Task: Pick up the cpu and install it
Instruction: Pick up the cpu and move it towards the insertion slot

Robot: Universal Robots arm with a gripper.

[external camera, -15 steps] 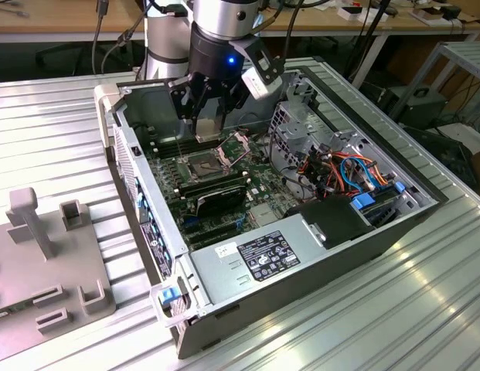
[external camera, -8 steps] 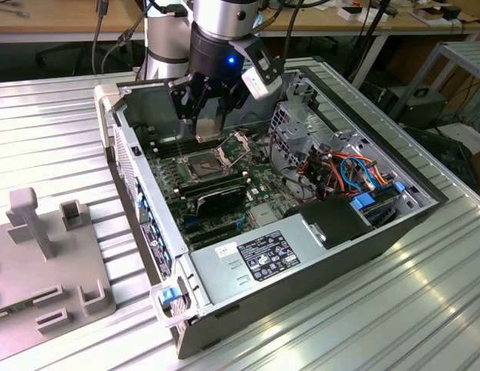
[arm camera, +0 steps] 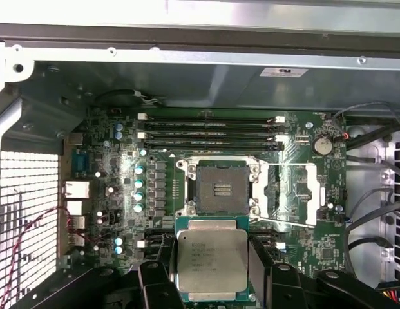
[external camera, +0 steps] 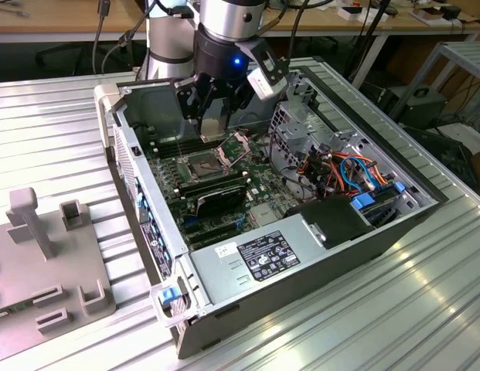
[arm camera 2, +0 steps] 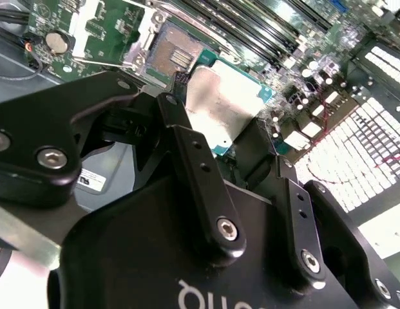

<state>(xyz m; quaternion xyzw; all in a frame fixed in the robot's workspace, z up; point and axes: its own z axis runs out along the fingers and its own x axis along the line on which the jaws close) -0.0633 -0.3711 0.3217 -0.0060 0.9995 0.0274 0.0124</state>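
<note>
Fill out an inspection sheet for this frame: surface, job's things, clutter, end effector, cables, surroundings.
Surface: ribbed metal table, with an open computer case lying on it.
Job's things: cpu held over the motherboard, not yet in the socket; the socket is empty and its plate is open.
Clutter: grey fixture block on the exterior view's left.
End effector: end effector shut on the cpu's edges, inside the case.
Cables: orange and blue cables bundled in the case, apart from the socket.
Surroundings: wooden benches behind.
</note>
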